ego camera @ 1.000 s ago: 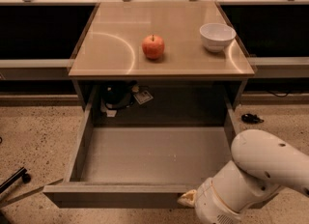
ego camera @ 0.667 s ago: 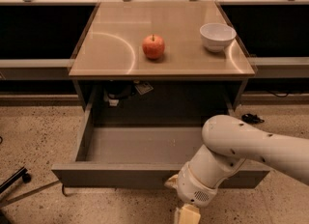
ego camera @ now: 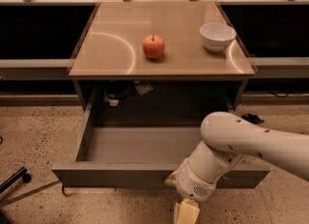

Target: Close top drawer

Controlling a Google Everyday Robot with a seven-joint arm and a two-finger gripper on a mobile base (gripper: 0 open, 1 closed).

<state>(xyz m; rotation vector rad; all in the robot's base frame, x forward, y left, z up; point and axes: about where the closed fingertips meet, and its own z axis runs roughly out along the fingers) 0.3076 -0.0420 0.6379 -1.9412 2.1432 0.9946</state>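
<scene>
Gaping top drawer (ego camera: 120, 175); one gripper (ego camera: 183, 207) perhaps at front

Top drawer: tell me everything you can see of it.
The top drawer is a wide, shallow grey metal box with a plain, handle-less front panel. It stands pulled far out from under the tabletop, level. The hand is low at the front panel, right of centre; whether it touches is unclear.

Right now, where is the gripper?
The gripper is low in the camera view, just right of centre, at the front panel of the open top drawer.
</scene>
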